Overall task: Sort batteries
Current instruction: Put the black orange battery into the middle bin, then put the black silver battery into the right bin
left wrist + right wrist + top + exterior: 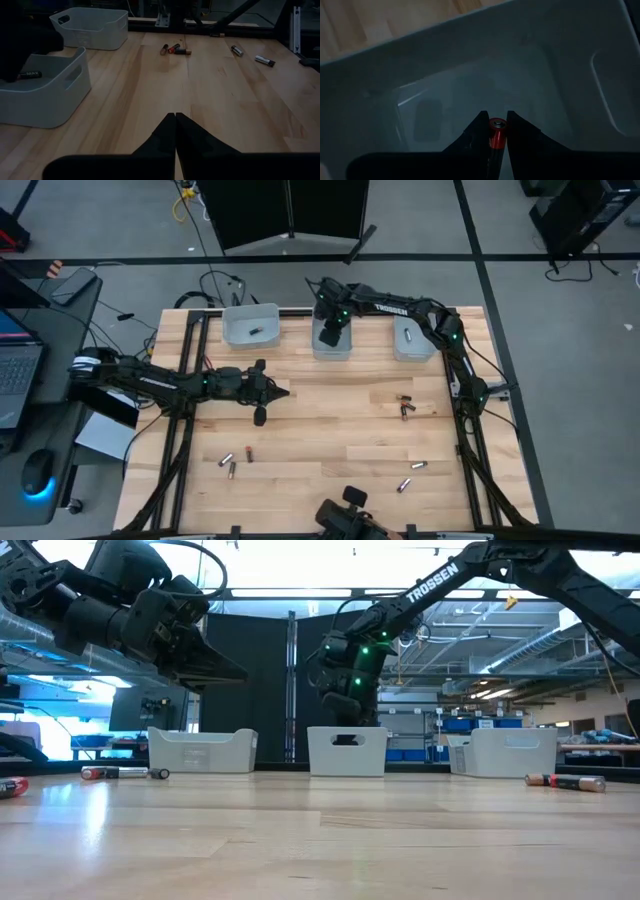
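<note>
- Our right claw (494, 131) is pinching a red-tipped battery (496, 125) by its barrel, hanging over the middle bin (331, 340).
- Batteries are small, hard, slick and round, so we'd say grab mid-barrel, across the length, or they'll roll or squirt out.
- Left claw (175, 120) is closed and empty over the bench (330, 425).
- Loose cells (405, 408) lie in small clusters with plenty of open wood between; the bin walls are the only edges to mind.
</note>
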`<state>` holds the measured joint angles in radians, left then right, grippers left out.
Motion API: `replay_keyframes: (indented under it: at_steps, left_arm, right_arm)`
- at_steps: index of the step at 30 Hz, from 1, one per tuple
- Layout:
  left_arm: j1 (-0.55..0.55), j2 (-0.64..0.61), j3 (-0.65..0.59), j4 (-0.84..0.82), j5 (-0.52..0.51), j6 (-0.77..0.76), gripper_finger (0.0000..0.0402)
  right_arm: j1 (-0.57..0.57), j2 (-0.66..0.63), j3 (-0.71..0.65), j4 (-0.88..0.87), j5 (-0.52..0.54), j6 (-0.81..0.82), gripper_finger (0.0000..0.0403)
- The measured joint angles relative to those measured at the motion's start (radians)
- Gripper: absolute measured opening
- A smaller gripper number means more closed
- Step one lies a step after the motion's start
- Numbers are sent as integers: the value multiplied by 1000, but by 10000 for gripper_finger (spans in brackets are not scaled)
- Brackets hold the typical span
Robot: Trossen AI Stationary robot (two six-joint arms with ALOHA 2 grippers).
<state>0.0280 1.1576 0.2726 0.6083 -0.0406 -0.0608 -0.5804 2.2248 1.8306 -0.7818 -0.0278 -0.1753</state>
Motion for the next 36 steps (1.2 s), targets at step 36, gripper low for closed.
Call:
replay_keyframes:
  at_steps: [36]
  left_arm:
    - [-1,0,0,0,-26,0,14]
  right_arm:
    - [62,-122,-21,-51,24,-81,19]
